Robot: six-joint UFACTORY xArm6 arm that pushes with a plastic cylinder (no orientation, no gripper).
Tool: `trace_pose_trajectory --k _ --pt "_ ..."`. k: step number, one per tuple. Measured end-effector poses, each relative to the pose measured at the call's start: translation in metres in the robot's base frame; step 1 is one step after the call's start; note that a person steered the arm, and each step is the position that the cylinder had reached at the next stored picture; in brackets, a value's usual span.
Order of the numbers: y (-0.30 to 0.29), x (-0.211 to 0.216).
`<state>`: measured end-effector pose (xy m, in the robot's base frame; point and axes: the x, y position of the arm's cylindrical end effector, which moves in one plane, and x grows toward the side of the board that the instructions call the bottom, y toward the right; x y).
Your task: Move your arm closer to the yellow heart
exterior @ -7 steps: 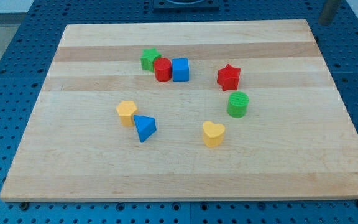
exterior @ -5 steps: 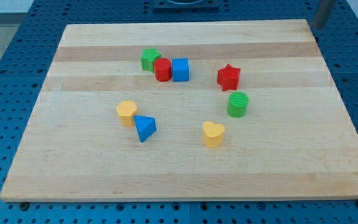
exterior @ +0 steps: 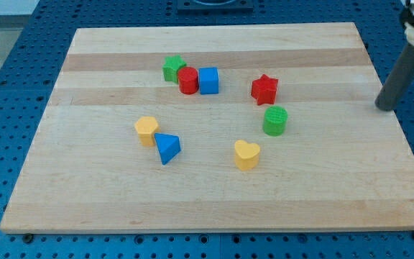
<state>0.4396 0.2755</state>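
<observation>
Rod slanted down from the view's upper right corner, my tip (exterior: 385, 106) at the right edge of the wooden surface (exterior: 85, 194), touching no block; no gripper fitted, so nothing held. Yellow heart (exterior: 246, 154) low of centre, well apart from my tip toward the view's left and bottom, green cylinder (exterior: 274, 120) near it above right. No legible writing.
</observation>
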Motion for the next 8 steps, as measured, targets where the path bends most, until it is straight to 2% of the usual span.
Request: trace_pose_trajectory --k 5,8 --pt "-0.032 0.024" --pt "-0.142 0.118"
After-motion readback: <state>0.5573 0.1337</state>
